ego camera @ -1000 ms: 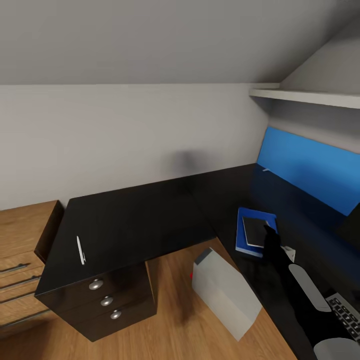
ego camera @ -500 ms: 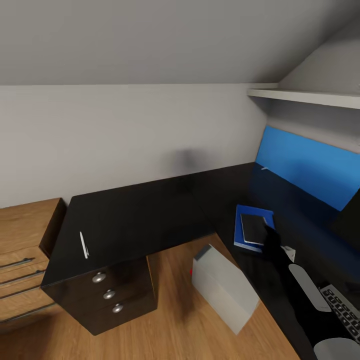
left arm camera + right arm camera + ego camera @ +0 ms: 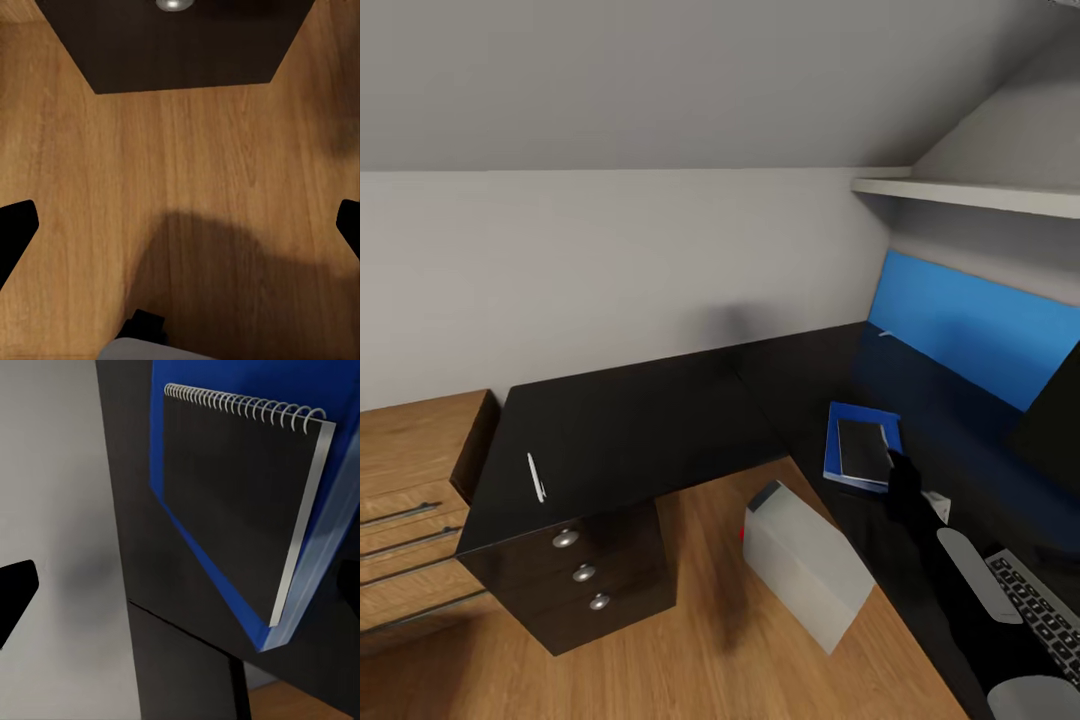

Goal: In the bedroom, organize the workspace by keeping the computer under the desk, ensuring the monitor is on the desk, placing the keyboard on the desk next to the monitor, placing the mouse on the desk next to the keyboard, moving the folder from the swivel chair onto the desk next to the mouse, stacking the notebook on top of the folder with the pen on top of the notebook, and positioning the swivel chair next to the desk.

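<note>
A black L-shaped tabletop [image 3: 650, 430] is wrapping around the corner of a grey-walled bedroom, with a blue folder [image 3: 838, 450] lying flat on its right-hand run and a dark spiral-bound notebook [image 3: 862, 449] sitting squarely on top of it. The white pen [image 3: 536, 477] is lying well apart from that stack, near the front edge of the tabletop's left wing, above a pedestal of three drawers with round metal knobs [image 3: 584, 573]. The right arm's black gripper [image 3: 901, 470] is reaching along the tabletop and hanging just beside the notebook's near edge; in the right wrist view, the notebook [image 3: 240, 502] and folder [image 3: 161, 450] are lying between the two dark fingers [image 3: 13, 592], which are spread wide and gripping nothing. The left wrist view is looking at the wooden floor [image 3: 180, 187], with the left fingers [image 3: 15, 232] likewise spread wide apart and empty, and one drawer knob [image 3: 172, 4] showing at the frame's edge. A pale grey computer tower [image 3: 805, 580] is standing on the floor by the tabletop's inner corner. A keyboard [image 3: 1040, 612] is resting on the tabletop at the right, below the dark edge of a monitor [image 3: 1055, 420]. A white shelf [image 3: 970, 193] is running above a blue wall panel [image 3: 980, 335].
</note>
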Controlling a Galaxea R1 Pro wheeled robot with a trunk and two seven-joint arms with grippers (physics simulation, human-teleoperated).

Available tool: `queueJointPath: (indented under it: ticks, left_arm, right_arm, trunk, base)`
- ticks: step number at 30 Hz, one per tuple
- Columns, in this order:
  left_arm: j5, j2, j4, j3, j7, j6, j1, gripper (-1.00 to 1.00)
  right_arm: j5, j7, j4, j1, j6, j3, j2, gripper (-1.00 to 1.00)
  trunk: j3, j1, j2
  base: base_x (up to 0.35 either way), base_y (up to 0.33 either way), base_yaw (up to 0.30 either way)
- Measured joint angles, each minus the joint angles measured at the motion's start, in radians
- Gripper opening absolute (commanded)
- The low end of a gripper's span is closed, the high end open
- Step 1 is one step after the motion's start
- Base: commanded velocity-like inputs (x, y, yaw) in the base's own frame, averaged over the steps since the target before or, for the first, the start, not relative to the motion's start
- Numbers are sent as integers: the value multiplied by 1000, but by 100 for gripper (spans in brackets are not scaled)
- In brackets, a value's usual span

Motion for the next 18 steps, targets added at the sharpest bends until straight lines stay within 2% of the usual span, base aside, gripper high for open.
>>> queueJointPath:
  ticks: [10,17,18]
  left_arm:
    - [1,0,0,1,1,3,0,100]
    - [1,0,0,1,1,3,0,100]
    - [1,1,0,1,2,3,0,100]
  right_arm:
    - [5,3,-30,0,-3,11,0,100]
    - [46,0,-92,1,-1,95,1,100]
    - [51,-4,-106,2,-1,143,3,100]
  trunk:
    - [31,-38,70]
    - [53,-65,119]
    - [56,-69,126]
  base:
    - [0,0,0]
    - [0,0,0]
    - [0,0,0]
